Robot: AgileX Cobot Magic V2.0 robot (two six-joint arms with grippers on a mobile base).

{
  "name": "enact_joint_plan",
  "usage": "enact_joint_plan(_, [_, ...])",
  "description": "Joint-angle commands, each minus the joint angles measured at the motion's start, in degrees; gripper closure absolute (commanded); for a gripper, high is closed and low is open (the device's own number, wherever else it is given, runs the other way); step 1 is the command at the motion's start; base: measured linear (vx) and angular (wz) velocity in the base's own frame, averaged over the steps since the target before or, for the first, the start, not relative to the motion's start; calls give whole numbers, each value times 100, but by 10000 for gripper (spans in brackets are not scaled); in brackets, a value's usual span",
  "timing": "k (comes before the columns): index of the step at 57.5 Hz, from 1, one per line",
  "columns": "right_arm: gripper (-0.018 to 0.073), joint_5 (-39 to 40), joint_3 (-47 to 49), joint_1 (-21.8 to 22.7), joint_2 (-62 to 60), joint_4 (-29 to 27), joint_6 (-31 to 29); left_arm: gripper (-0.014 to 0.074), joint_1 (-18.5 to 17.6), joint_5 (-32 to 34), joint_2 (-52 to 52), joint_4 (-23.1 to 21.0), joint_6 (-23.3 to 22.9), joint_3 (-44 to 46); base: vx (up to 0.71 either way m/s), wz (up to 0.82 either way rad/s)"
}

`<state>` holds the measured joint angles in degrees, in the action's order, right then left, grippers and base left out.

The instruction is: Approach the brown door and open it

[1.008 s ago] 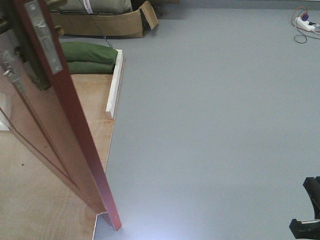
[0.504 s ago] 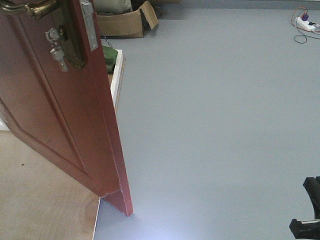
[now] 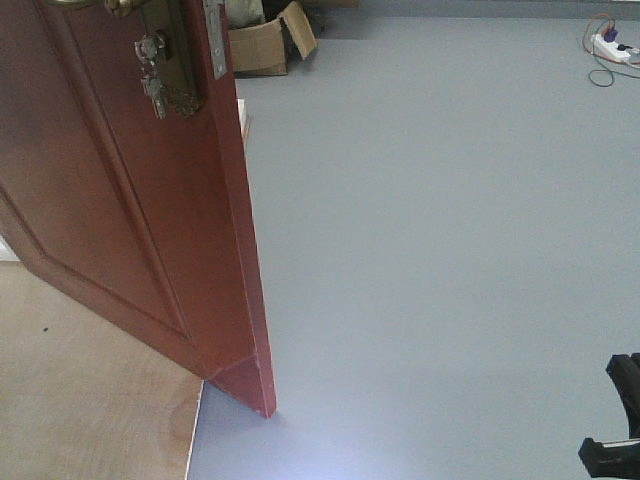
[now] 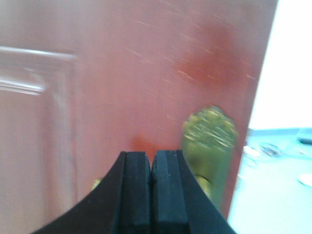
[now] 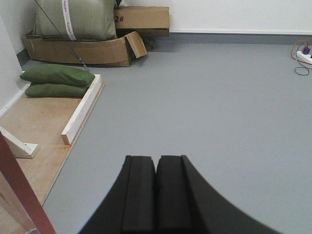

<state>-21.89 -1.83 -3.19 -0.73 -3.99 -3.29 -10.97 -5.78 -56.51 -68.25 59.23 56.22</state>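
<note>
Brown door point(image 3: 130, 180) stands upright at the scene's left, partly swung, its free edge facing right. It lies straight ahead of the left gripper point(image 4: 151, 195), whose pads press together on nothing visible. One brass backplate point(image 4: 210, 141) sits just right of it. The right gripper point(image 5: 156, 195), likewise closed, faces grey floor point(image 5: 219, 97), so the left arm is nearer. Counted: one door, one key bunch point(image 3: 152, 75), two green bags point(image 5: 56, 80).

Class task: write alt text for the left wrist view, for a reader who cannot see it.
The left gripper, shut and empty, points at the brown door from close up. A brass backplate sits just to its right, near the door's edge; the picture is blurred.
</note>
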Motion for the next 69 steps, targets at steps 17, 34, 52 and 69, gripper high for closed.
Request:
enact_joint_plan(17, [559, 444, -19, 9, -32, 36, -49, 600, -38, 218, 73, -26, 7, 185, 0, 0])
enact_joint_plan(34, [559, 444, -19, 9, -32, 36, -49, 600, -38, 218, 73, -26, 7, 185, 0, 0])
enact_joint_plan(52, [559, 444, -19, 9, -32, 36, -49, 600, -38, 218, 73, -26, 7, 185, 0, 0])
enact_joint_plan(69, [559, 465, -19, 9, -32, 36, -49, 600, -38, 218, 73, -26, 7, 185, 0, 0])
